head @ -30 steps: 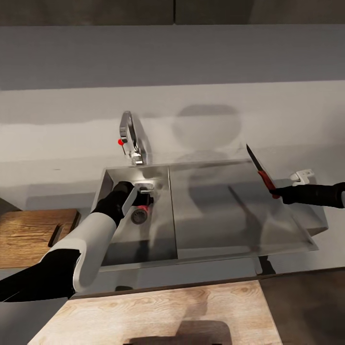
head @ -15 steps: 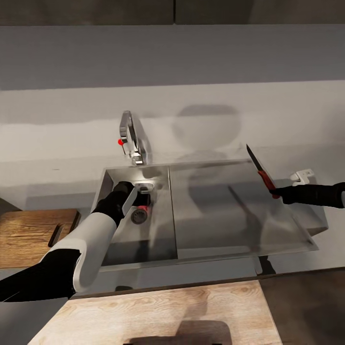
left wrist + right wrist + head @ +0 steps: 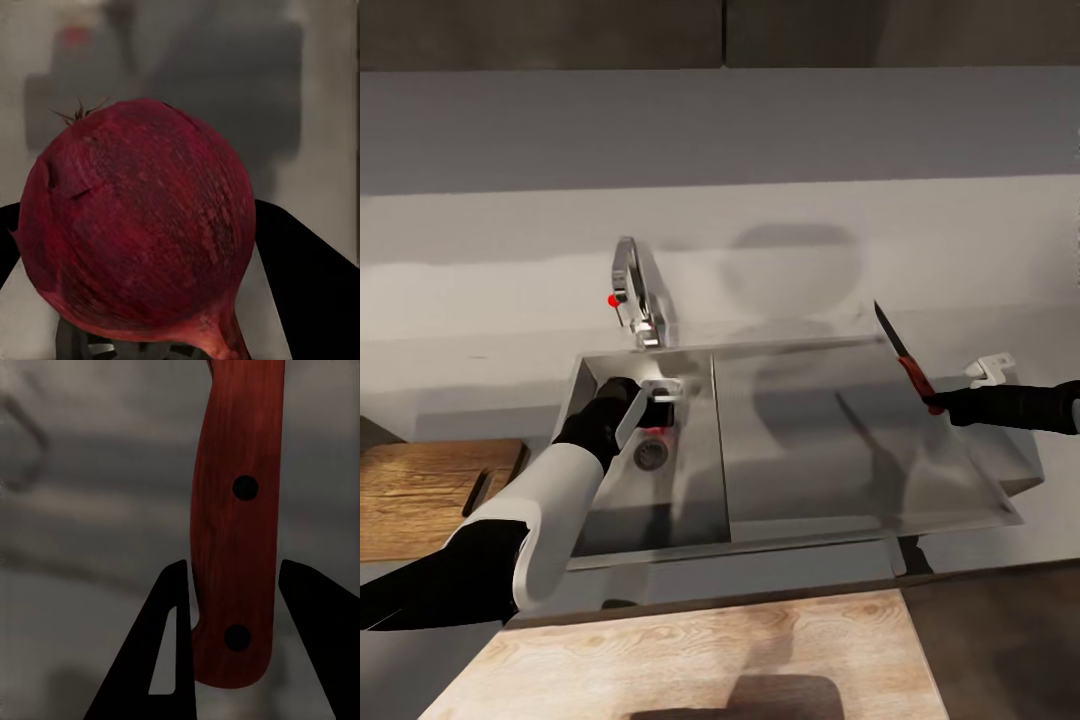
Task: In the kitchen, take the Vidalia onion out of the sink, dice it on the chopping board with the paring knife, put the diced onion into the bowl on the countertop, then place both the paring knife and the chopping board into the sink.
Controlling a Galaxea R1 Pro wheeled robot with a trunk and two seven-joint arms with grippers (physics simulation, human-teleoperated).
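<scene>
My left gripper (image 3: 659, 398) reaches down into the sink (image 3: 660, 515) and is shut on the Vidalia onion (image 3: 657, 417), just above the round drain (image 3: 650, 456). In the left wrist view the dark red onion (image 3: 139, 225) sits between the black fingers (image 3: 307, 289). My right gripper (image 3: 938, 402) hovers over the drainboard's (image 3: 830, 450) right side, shut on the paring knife (image 3: 905, 362), whose dark blade points up and away. In the right wrist view the red handle (image 3: 232, 532) is pinched between the fingers (image 3: 161, 660). The chopping board (image 3: 420, 495) lies on the countertop (image 3: 460, 375) left of the sink.
The curved tap (image 3: 636, 285) with its red knob stands behind the basin, close above my left gripper. A small white bracket-like object (image 3: 990, 368) sits by the sink's right rim. A light wooden surface (image 3: 700, 650) runs along the near edge.
The onion has risen a little in my left gripper, and the drain under it now shows. My right gripper and the knife have stayed put.
</scene>
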